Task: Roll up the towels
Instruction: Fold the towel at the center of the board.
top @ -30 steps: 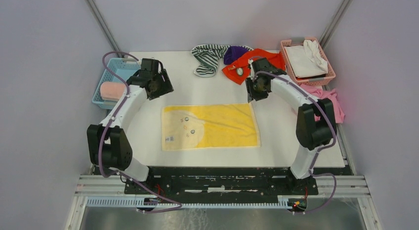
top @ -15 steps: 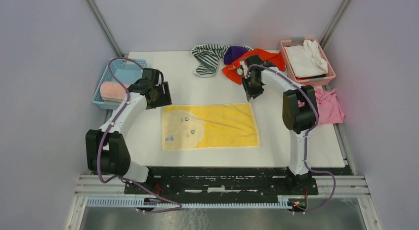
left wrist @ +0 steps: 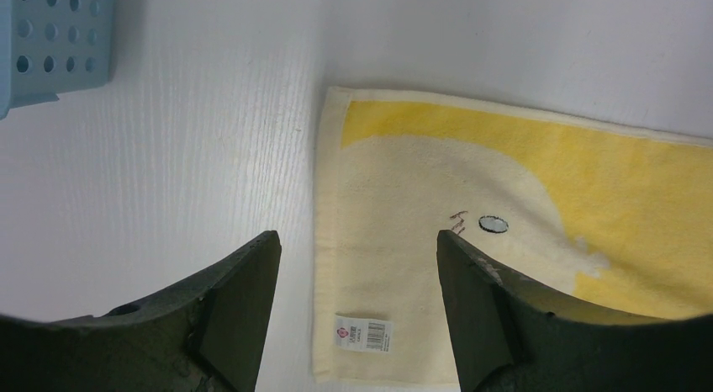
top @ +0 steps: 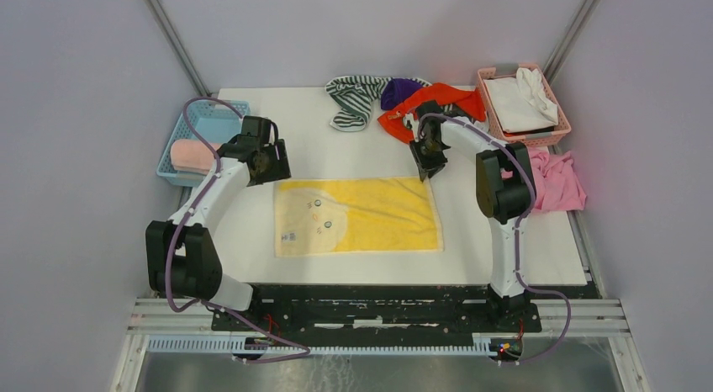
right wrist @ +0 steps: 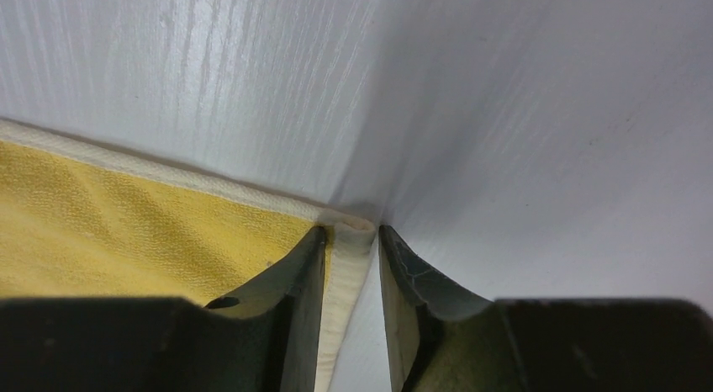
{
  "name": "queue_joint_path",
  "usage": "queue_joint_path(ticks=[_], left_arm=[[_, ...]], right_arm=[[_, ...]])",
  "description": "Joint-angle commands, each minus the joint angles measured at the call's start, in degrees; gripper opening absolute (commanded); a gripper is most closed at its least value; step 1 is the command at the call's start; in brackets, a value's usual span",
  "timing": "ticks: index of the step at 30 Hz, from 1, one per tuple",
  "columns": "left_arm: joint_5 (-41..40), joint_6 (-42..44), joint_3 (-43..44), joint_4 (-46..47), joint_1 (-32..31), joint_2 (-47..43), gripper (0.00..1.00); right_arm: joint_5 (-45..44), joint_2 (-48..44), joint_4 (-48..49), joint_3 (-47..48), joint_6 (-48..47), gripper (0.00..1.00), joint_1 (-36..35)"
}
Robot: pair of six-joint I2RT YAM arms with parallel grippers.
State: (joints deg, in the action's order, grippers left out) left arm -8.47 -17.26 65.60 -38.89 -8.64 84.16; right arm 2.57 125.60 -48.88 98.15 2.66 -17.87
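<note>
A pale yellow towel (top: 357,215) lies flat in the middle of the table, tag near its left edge. My left gripper (top: 267,169) hovers open over its far left corner; in the left wrist view (left wrist: 357,249) the towel (left wrist: 420,182) and its tag lie between the wide fingers. My right gripper (top: 427,169) is at the far right corner; in the right wrist view (right wrist: 351,236) its jaws stand narrowly apart with the towel's cream corner (right wrist: 349,241) between them. Striped (top: 353,98), purple (top: 399,91) and orange-red (top: 395,121) towels lie heaped at the back.
A blue basket (top: 206,114) at the left holds a rolled pink towel (top: 192,154). A pink basket (top: 559,123) at the back right holds white cloth (top: 517,102). A loose pink towel (top: 559,177) hangs over the table's right edge.
My right gripper moved from beside the orange-red towel down to the yellow towel's far right corner. My left gripper came slightly nearer, to the far left corner.
</note>
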Motion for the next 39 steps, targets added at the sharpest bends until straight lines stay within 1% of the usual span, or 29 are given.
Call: queue_joint_path(ticks=[1,4,6,9,12,19,23,27,32,35,39], left_arm=[[-1.1,2.5,0.5,1.1,-0.1,-1.2,0.76],[-0.9,2.4,0.6,1.2,-0.1,-0.6,0.76],[-0.6,2.3,0.8,1.2,-0.1,0.1,0.76],[0.0,2.1,1.8,1.1,0.0,2.1,0.76],[-0.1,1.8,4.2,-0.1,0.2,5.7,0.75],[1.1,1.6,13.3,-4.0,0.3,17.9,0.67],[1.5,2.5,18.1,-4.5,0.3,24.4,0.63],[0.5,3.4,21.9,-5.6,0.3,30.1,0.56],[-1.1,3.8,23.7,-6.9,0.3,33.9,0.50],[-1.0,4.1,22.9,-7.1,0.3,34.7,0.46],[0.4,4.4,21.2,-7.2,0.1,36.7,0.43]], right_arm=[[-2.7,1.7,-0.3,-0.4,-0.9,0.34,0.1],[-5.1,2.1,0.1,-0.7,-1.4,0.22,0.3],[-5.1,1.8,0.5,-0.3,-1.3,0.16,1.0],[-5.2,0.8,1.1,0.6,-1.1,0.09,2.3],[-6.1,-0.3,1.6,0.9,-1.8,0.05,2.9],[-4.7,-3.3,6.6,-4.5,-2.2,0.05,2.9],[-4.2,-3.3,7.0,-4.7,-2.2,0.05,2.9],[-3.9,-3.5,7.9,-5.5,-2.2,0.05,2.9],[-2.8,-3.3,8.4,-5.7,-2.0,0.05,2.9],[-2.9,-3.6,8.5,-5.8,-2.0,0.05,2.9],[-3.3,-3.6,8.6,-5.9,-2.0,0.05,2.9]])
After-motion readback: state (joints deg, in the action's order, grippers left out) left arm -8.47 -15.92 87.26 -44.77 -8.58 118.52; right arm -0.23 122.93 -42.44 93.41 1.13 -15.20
